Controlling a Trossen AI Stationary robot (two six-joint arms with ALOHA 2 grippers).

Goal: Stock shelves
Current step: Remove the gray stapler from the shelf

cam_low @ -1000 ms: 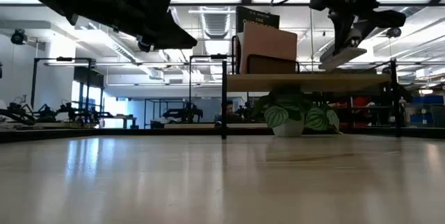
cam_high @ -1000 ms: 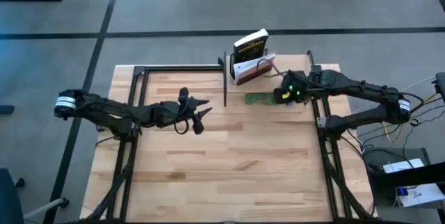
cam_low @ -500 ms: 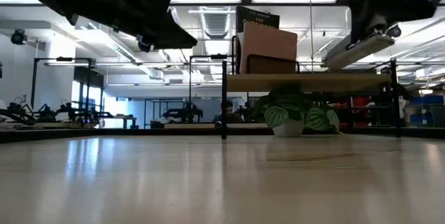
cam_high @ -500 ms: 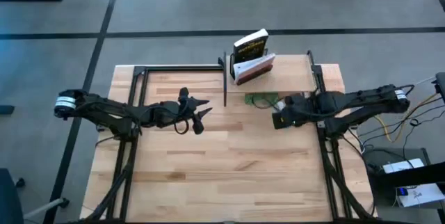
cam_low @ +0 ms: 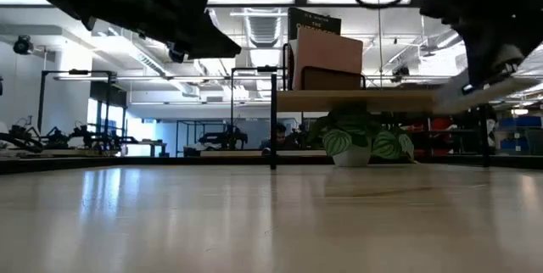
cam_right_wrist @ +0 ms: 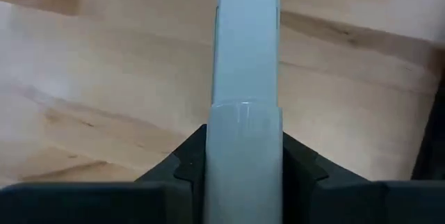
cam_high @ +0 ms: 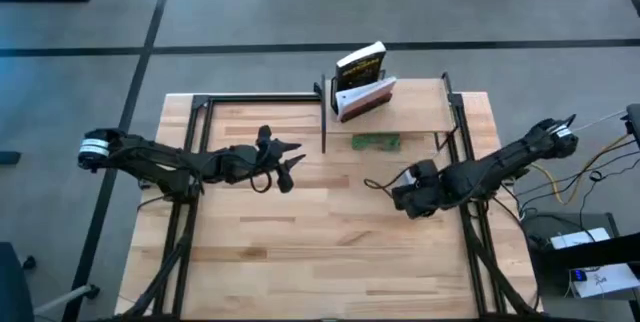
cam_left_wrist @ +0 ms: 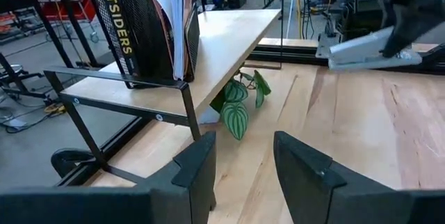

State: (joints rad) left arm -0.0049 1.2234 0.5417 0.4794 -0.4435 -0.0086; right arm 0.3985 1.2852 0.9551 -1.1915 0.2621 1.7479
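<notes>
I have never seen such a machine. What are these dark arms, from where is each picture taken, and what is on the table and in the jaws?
These are two dark robot arms at a large butcher-block wooden table. One picture looks down from above, one looks level across the tabletop, and two come from cameras on the wrists. Toward the table's far edge stands a small light wood riser shelf on thin black legs. On it, a black wire rack holds upright books. A green leafy plant sits under the shelf. The right gripper is shut on a flat pale grey-white object, carried above the table. The left gripper waits open, holding nothing.
</notes>
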